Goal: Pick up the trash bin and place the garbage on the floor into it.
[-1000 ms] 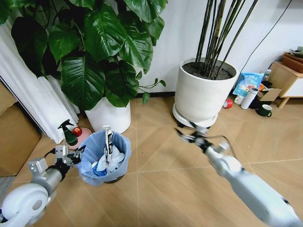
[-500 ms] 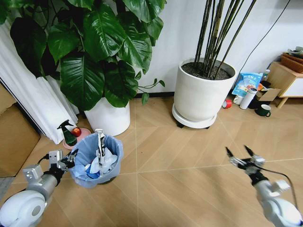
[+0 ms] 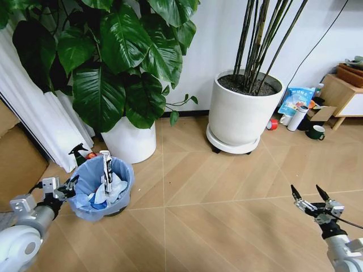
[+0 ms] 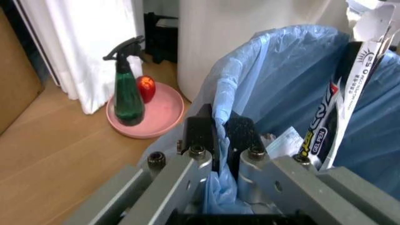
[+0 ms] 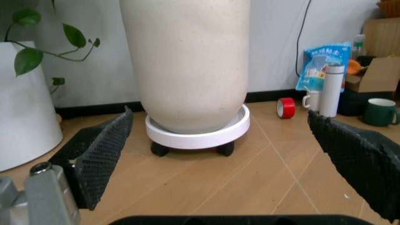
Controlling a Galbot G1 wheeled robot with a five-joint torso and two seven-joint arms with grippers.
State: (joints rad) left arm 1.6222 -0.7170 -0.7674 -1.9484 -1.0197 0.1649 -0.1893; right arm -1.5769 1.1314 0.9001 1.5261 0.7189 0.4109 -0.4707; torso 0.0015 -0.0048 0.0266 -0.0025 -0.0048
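Left gripper (image 3: 69,185) is pinching the near-left rim of the trash bin (image 3: 123,173), low at the left of the head view. In the left wrist view the fingers (image 4: 201,133) are clamping narrow over the folded blue liner, one inside the rim and one outside. The bin is in front of the white pot of the broad-leaved plant (image 3: 131,139), beside the white curtain (image 3: 42,120). Whether its base is touching the wood floor (image 3: 227,187) cannot be told.

Garbage is lying inside the bin: crumpled white tissues (image 3: 115,186), and a thin black-white strip (image 3: 106,168) standing upright above the rim.

A green spray bottle (image 4: 129,94) is standing on a pink dish (image 4: 164,108) just beside the bin, with a small red ball (image 4: 146,85) touching it.

Right gripper (image 3: 310,198) is hovering low at the right of the head view, well apart from the bin, fingers (image 5: 100,150) spread wide and holding nothing. The right wrist view is facing the tall white planter on a wheeled base (image 5: 196,133).
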